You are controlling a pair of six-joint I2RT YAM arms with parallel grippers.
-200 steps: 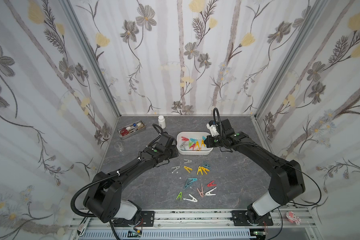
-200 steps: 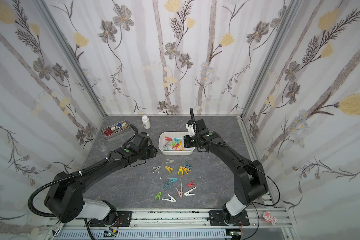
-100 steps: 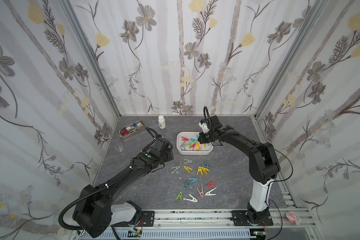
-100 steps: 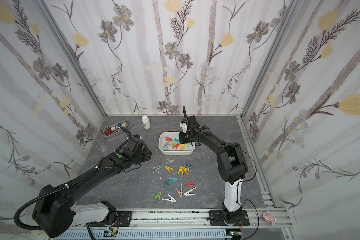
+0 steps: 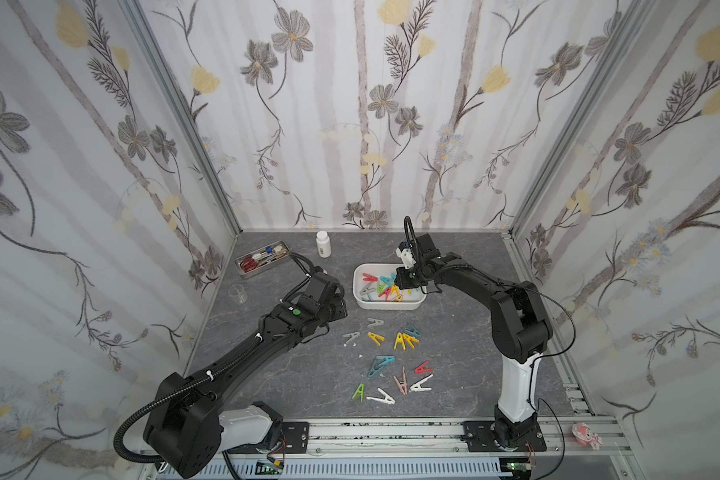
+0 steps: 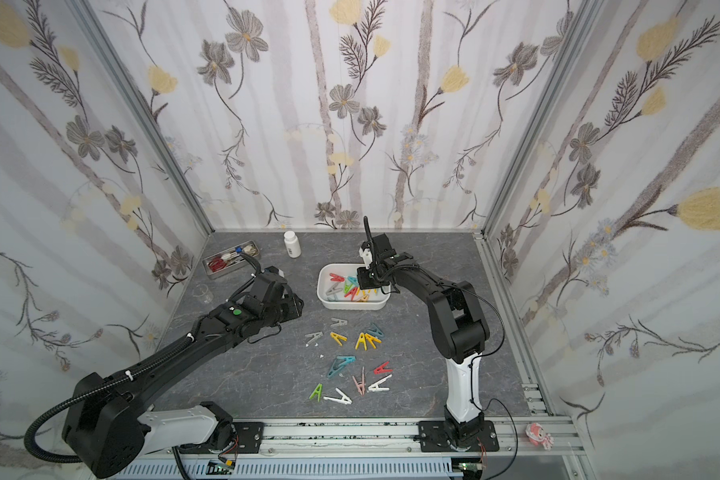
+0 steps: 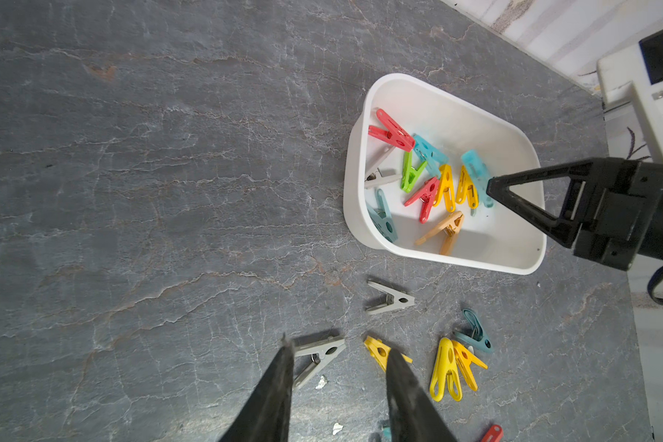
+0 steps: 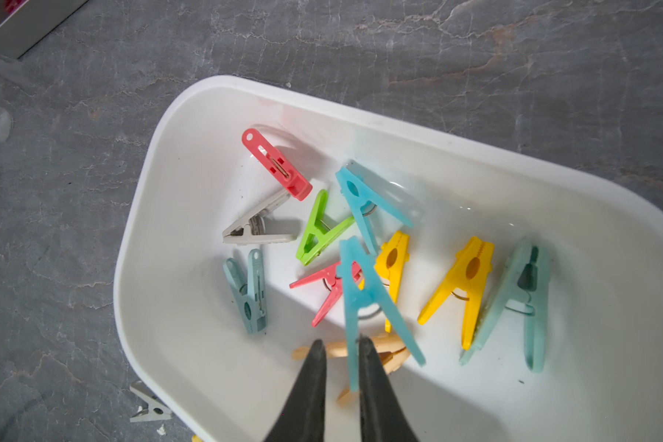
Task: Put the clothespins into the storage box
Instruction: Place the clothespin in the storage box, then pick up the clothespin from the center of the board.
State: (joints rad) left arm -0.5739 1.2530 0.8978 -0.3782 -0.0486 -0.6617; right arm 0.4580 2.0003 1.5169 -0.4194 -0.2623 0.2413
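Observation:
The white storage box (image 5: 387, 306) (image 6: 352, 306) sits mid-table with several coloured clothespins inside. My right gripper (image 8: 339, 344) (image 5: 405, 286) hangs over the box, jaws slightly parted. A light-blue clothespin (image 8: 360, 291) dangles there, one leg between the fingers, touching only one of them. Several more clothespins (image 5: 391, 353) lie scattered on the table in front of the box. My left gripper (image 7: 337, 350) (image 5: 341, 309) is open and empty, left of the box. Its tips hover over a grey clothespin (image 7: 322, 352) and a yellow one (image 7: 377, 348).
A metal tray (image 5: 262, 261) with scissors and pens, a white bottle (image 5: 323, 244) and a small clear beaker (image 5: 238, 293) stand at the back left. Small white scraps (image 7: 321, 382) lie among the loose pegs. Patterned walls close three sides.
My right gripper moved from the box's right end to over its middle, and its jaws parted around the blue clothespin. The left arm drew back from the box and opened a little.

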